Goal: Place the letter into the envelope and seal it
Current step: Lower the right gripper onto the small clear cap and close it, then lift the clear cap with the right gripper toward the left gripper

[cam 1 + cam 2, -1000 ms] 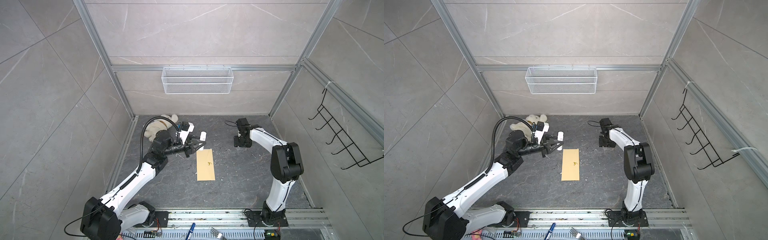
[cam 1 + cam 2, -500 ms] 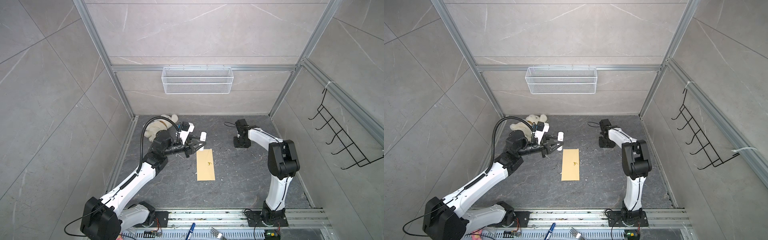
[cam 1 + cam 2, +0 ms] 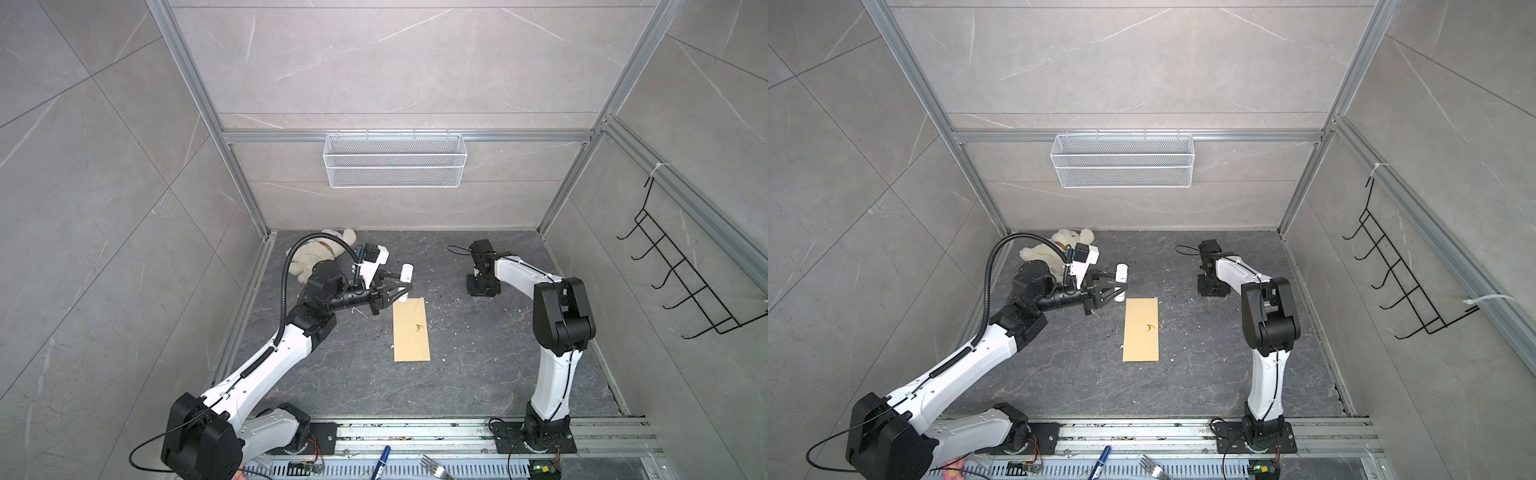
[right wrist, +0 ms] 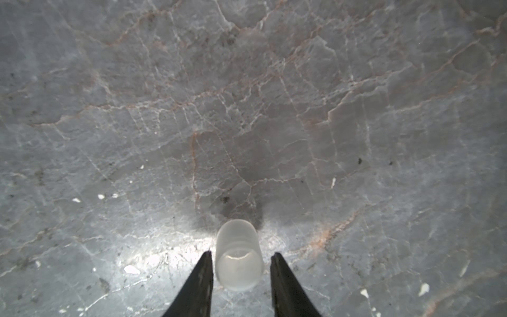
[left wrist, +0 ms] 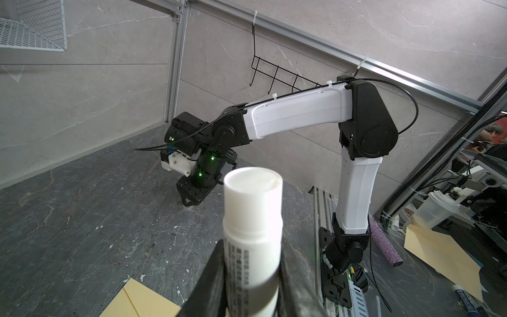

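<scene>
— Where do we stand? On the dark grey marbled worktop (image 3: pixel 478 374), the plain yellow-tan paper envelope (image 3: pixel 411 328) lies flat near the middle, its long sides running from front edge to back edge.

— We can't see the bordered letter anywhere. We judge it's already inside, so sealing is the step in hand.

— Agreed. Our left tool (image 3: pixel 395 289) is clamped on the white plastic glue tube (image 5: pixel 252 219), roughly upright just past the envelope's back end.

— Our right tool (image 4: pixel 242 254), towards the back right corner, has its jaws parted either side of a small translucent cap (image 4: pixel 238 263) on the worktop, not gripping it.

— Next we need glue laid lightly along the envelope's open end, then that end pressed shut. We cannot tell which end of the tube is bare.
</scene>
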You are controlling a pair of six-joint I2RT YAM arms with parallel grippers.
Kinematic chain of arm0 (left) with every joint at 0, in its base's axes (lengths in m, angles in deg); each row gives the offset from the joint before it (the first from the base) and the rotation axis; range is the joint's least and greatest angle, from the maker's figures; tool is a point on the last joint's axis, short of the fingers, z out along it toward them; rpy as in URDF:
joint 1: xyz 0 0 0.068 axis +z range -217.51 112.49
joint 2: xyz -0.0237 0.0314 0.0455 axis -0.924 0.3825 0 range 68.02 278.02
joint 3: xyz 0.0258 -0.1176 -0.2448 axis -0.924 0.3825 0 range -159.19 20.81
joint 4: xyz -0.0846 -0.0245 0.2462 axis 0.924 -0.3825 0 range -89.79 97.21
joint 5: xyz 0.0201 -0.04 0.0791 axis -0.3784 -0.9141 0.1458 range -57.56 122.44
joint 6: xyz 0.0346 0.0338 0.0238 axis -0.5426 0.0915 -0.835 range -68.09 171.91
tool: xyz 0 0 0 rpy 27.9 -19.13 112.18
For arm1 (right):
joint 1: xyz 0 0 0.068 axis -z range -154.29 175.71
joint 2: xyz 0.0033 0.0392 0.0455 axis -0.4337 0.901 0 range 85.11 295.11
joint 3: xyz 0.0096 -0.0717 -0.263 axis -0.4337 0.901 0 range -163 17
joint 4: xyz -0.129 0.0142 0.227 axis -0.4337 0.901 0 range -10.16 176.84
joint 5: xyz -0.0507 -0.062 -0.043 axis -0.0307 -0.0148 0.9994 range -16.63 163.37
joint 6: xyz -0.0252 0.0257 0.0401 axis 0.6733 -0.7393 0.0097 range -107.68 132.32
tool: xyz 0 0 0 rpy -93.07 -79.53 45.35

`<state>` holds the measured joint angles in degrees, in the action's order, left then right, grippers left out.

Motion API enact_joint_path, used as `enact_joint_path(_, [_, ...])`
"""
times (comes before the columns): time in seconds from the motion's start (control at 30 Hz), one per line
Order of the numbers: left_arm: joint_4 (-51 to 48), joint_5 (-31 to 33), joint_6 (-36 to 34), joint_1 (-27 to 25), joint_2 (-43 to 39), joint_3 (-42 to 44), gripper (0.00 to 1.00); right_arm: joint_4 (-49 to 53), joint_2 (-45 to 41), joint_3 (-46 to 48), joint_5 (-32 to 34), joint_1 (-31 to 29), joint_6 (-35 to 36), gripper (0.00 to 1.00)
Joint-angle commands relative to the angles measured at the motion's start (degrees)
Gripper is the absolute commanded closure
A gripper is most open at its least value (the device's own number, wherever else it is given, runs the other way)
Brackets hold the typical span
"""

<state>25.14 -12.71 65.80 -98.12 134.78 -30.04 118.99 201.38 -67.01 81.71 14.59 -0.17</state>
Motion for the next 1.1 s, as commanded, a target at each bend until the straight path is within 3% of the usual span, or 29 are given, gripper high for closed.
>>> enact_joint_path(0.0, [1.2,-1.2,0.1,-0.2,-0.1,-0.3,1.0,-0.2,1.5,-1.4,-0.2,0.3,0.4,0.64])
enact_joint_path(0.63, [1.8,-1.5,0.4,-0.2,0.6,-0.4,1.0,0.6,0.9,-1.6,-0.5,0.4,0.5,0.74])
enact_joint_path(1.07, [-0.4,-0.9,-3.4,-0.2,0.2,-0.3,1.0,4.3,-12.5,-2.1,-6.2,0.3,2.1,0.73])
